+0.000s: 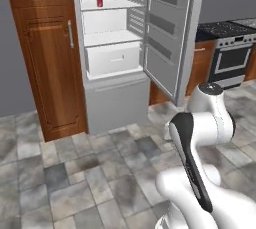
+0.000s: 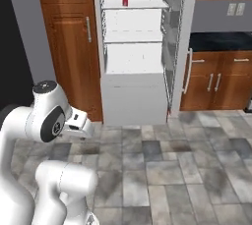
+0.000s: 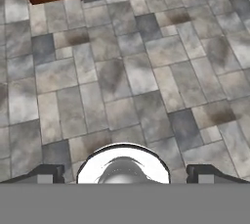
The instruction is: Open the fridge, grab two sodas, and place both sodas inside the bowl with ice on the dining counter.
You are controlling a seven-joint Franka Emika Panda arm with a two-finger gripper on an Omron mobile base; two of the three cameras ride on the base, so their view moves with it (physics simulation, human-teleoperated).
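Note:
The fridge [image 1: 116, 102] stands open, its door [image 1: 167, 33] swung out to the right and its white shelves and drawer showing. One red soda [image 1: 100, 1] stands on an upper shelf, and the same soda [image 2: 125, 0] appears in the right base view inside the fridge [image 2: 133, 96]. My arm is folded low in front of the base, well short of the fridge. My gripper [image 3: 125, 174] points down at the tiled floor, open, with nothing between its fingertips [image 3: 49, 173]. The bowl and the dining counter are out of view.
A tall brown wooden cabinet [image 1: 50, 63] flanks the fridge on the left. A stove [image 1: 232, 55] and lower wooden cabinets [image 2: 216, 81] under a dark counter stand to the right. Grey tiled floor [image 3: 127, 71] lies between me and the fridge.

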